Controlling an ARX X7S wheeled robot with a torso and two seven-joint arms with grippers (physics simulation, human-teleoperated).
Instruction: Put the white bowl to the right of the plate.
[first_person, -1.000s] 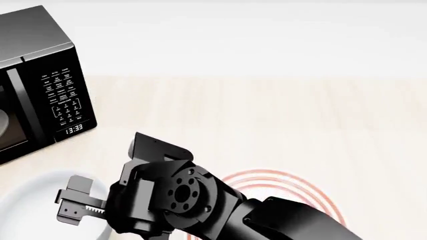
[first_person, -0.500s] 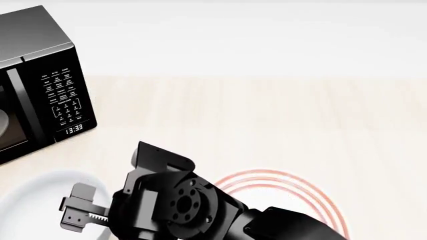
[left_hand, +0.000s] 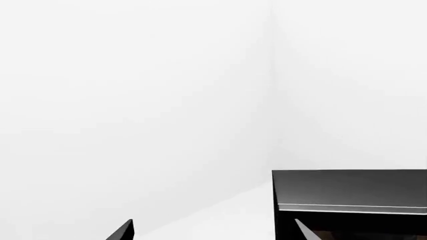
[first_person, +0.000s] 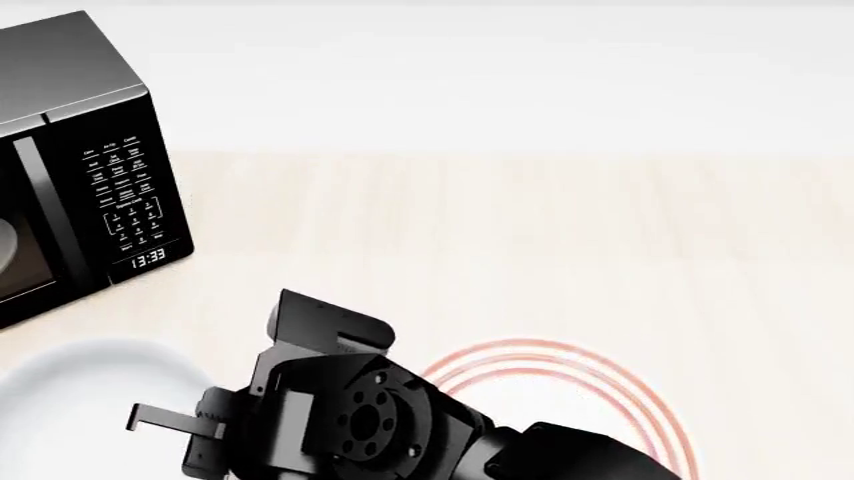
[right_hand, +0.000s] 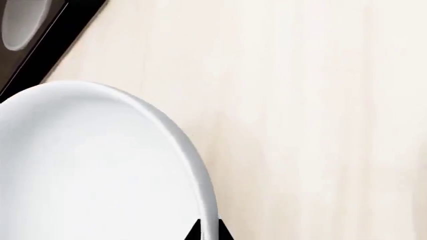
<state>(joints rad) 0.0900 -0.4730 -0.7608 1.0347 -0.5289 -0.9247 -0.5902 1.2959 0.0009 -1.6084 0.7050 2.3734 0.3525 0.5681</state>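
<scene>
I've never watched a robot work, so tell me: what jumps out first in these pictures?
A bulky black arm fills the bottom of the head view, its hand reaching left to the rim of the white bowl. Half hidden behind that arm lies the plate with its red-orange rings. At the far left stands a black microwave whose clock reads 13:33.

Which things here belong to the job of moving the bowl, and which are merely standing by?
Part of the job: white bowl, plate, right gripper reaching at the bowl's rim.

Standing by: microwave, pale dish behind its window, wooden table.
</scene>
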